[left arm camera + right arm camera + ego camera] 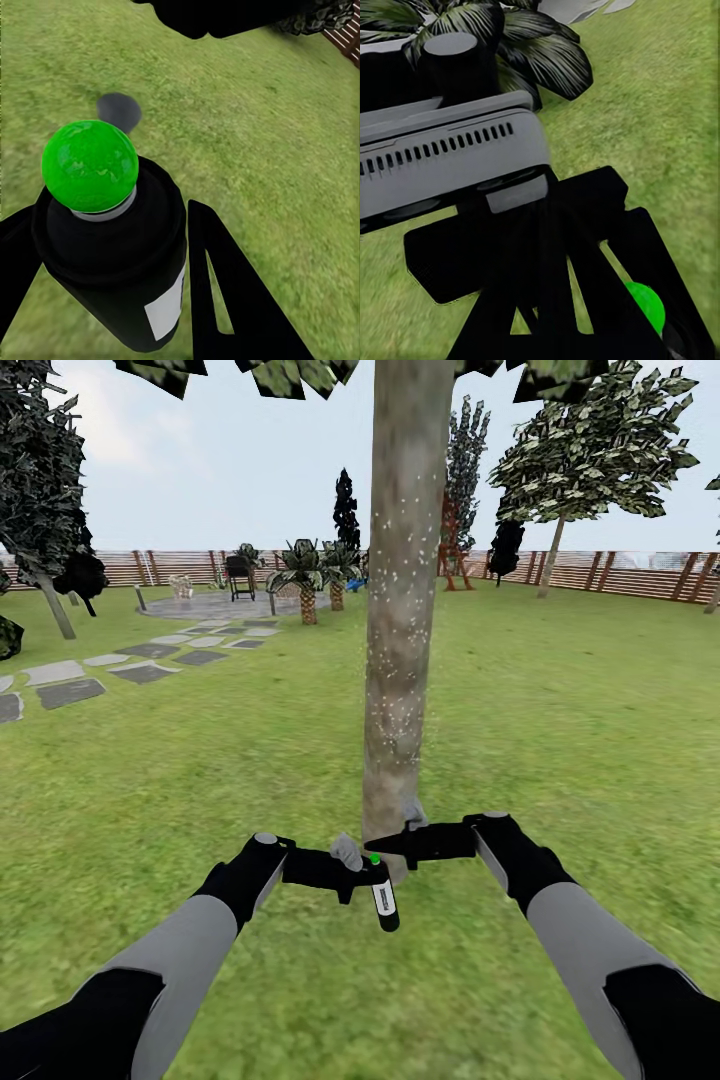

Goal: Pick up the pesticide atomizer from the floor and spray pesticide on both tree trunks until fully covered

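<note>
Here we judge the pesticide atomizer (384,895) light, rigid and slick, best gripped around its dark body below the green button. Our left gripper (352,866) pinches that body, can low before the tree trunk (400,660); the right gripper (400,838) hovers beside it, opening unclear.

Green grass lawn (560,720) across nearly the whole head view, ringed at the far edge by a brown slatted fence (620,572). Grey-brown tree trunk (400,660) rooted at centre frame, dotted with white specks. Grey stepping stones (145,672) laid in the grass at middle left, running to a round paved patch (215,605) at upper left.
</note>
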Robot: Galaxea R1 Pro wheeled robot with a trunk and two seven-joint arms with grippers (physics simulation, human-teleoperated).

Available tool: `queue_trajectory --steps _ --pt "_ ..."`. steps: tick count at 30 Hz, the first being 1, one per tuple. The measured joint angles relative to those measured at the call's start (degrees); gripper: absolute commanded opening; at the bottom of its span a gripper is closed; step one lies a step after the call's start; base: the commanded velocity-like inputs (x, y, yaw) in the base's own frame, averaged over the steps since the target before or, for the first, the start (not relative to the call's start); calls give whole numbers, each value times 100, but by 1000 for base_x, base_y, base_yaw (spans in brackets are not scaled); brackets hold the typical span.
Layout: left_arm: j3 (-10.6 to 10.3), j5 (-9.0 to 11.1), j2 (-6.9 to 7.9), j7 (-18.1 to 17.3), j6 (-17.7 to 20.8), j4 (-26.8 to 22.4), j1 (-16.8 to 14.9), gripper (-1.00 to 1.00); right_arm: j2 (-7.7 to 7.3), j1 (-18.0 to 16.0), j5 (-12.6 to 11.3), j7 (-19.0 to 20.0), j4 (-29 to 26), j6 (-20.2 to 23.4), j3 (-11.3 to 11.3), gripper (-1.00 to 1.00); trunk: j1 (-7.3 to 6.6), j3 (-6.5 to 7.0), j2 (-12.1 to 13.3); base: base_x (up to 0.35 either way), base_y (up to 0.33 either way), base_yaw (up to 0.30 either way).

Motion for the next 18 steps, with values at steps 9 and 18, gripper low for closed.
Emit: queue_trajectory --steps 9,18 --pt "0 1 5 -83 -1 -9 0 -100 -31 0 1 -164 13 -9 -3 -100 0 0 0 0 0 0" --pt "15 2 13 -245 -1 -170 0 -100 -31 0 1 -172 18 -16 -2 -100 0 0 0 0 0 0"
